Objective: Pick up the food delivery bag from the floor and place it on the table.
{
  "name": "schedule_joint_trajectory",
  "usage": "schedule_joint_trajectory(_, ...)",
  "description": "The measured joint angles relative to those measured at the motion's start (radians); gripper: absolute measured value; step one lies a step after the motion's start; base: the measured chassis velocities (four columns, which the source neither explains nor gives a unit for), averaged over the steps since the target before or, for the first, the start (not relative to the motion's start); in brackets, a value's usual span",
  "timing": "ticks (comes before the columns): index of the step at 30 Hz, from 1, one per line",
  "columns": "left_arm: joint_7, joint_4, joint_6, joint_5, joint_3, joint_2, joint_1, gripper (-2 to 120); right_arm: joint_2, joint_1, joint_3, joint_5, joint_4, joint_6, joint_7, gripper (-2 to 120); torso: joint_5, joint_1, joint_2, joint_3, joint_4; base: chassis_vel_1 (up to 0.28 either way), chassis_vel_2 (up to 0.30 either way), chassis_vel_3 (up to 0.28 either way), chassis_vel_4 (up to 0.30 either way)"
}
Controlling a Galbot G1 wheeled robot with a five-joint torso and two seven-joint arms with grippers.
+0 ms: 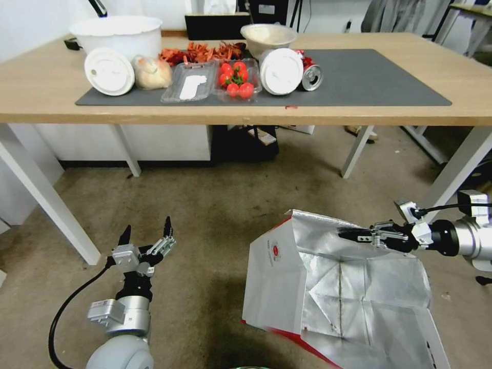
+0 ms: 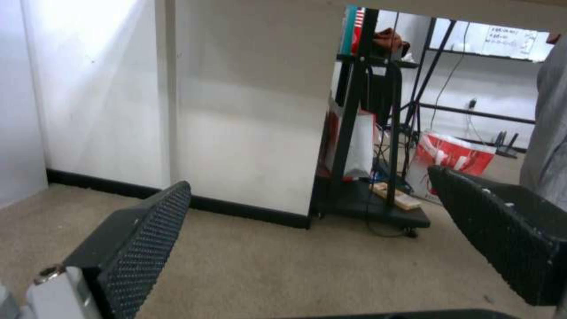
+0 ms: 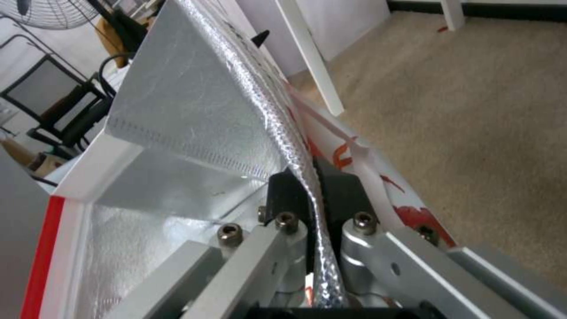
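- Across the top of the frame we see the tabletop [image 1: 51, 97], light wood on white legs, with a dark grey mat [image 1: 369, 82] lying on it.
- On the mat we see two white lids [image 1: 108, 72], a clear tray of tomatoes [image 1: 237, 79], an empty clear tray [image 1: 188, 82] and a can [image 1: 311, 77] on its side.
- Lower right, the food delivery bag [image 1: 287, 277] hangs from the right gripper.

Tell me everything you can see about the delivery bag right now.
The delivery bag is a large boxy paper bag, white outside with a small red logo and red bottom edge, lined in crinkled silver foil. It hangs open above the beige floor, before the table. The right gripper pinches its far rim.
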Motion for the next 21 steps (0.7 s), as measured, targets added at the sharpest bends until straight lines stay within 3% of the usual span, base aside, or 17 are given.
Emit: schedule_joint_trajectory(21,-0.005,0.012,0.005,0.0,0.004,0.004,-0.008,100,0.002,0.001,-0.003,-0.006,-0.008,0.003,0.0,0,0.0002,0.014,0.076,0.062,0.0,0.0,0.0,0.0,0.0)
